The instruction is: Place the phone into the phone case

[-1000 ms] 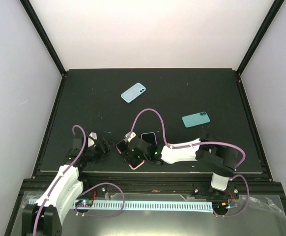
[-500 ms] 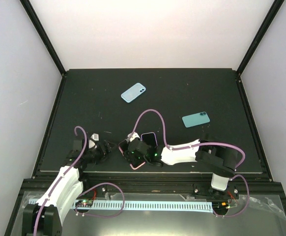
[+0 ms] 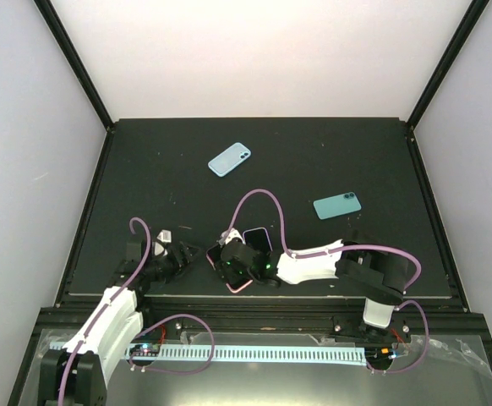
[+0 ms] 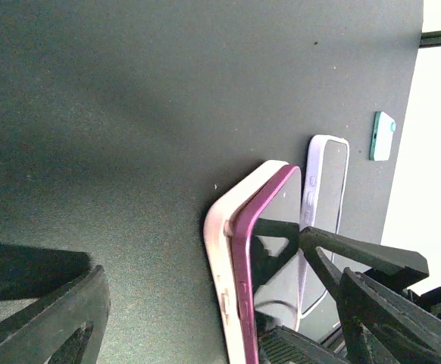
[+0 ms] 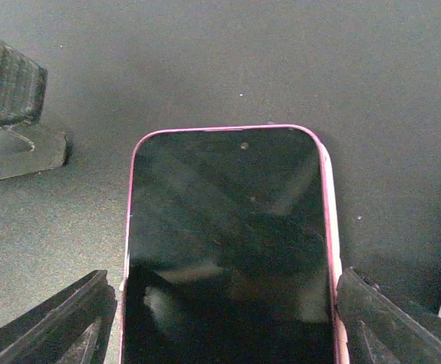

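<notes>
Right wrist view has the right end effector (image 5: 222, 277) straddling the phone (image 5: 224, 227). One finger sits just outside each long edge, so close that I cannot tell whether they press on it or have let go. The phone lies screen up between those fingers, its top end pointing away from the wrist. The pale pink case (image 4: 217, 227) lies under it on the worktop (image 3: 144, 169), its rim showing along one long side. In the left wrist view the phone's magenta edge sits a little proud of that rim, not flush.

The left end effector (image 3: 177, 258) is spread wide and holds nothing. It is low over the worktop, just beside the phone and facing the right end effector.

A lilac phone (image 4: 325, 205) lies just past the right end effector's far finger. A light blue phone (image 3: 229, 159) and a teal phone (image 3: 337, 205) lie well beyond both.
</notes>
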Tool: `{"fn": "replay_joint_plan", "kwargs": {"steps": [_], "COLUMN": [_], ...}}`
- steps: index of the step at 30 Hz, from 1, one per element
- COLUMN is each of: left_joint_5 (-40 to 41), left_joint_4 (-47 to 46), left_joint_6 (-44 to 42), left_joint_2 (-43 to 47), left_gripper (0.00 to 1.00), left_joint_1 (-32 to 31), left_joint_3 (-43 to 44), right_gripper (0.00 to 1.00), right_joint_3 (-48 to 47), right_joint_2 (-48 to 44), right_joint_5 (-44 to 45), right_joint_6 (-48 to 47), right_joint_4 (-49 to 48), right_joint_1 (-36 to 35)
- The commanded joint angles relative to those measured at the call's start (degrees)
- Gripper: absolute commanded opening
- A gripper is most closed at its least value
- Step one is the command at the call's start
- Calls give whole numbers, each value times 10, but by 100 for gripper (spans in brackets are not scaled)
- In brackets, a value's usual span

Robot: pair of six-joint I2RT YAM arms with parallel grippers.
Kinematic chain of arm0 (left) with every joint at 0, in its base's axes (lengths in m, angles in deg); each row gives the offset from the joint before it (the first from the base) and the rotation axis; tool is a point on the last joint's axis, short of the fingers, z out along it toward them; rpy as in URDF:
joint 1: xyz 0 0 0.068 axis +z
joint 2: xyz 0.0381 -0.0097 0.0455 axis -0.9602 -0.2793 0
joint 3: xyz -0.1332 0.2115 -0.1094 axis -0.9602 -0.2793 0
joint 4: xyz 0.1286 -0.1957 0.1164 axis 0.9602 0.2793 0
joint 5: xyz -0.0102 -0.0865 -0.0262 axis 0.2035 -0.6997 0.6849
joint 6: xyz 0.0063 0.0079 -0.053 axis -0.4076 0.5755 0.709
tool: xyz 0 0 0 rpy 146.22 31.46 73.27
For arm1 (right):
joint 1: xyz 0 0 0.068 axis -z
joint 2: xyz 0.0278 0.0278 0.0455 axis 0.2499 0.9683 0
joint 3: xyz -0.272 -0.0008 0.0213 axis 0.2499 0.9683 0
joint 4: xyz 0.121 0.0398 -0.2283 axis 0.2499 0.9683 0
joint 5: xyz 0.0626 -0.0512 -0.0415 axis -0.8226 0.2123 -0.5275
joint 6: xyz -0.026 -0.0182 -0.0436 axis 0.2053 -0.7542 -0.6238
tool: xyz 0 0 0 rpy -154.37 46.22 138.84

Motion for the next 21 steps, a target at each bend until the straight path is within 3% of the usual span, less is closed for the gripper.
{"fn": "replay_joint_plan", "kwargs": {"steps": [1, 13, 21], "left_joint_5": [-13, -12, -22], "left_joint_4": [4, 24, 26], "left_joint_6": [0, -8, -9], "left_joint_2": [-5, -8, -7], "left_gripper": [83, 83, 78], "left_joint_1": [4, 1, -10], "left_joint_3": [-10, -9, -9], "right_gripper": [82, 89, 86], "right_joint_3": [0, -10, -9], "right_joint_2": [7, -62, -80], "right_joint_5": [-7, -43, -97], "right_joint_6": [2, 13, 28], "right_joint_4": [13, 61, 83], "right_joint_1": [-3, 1, 37]}}
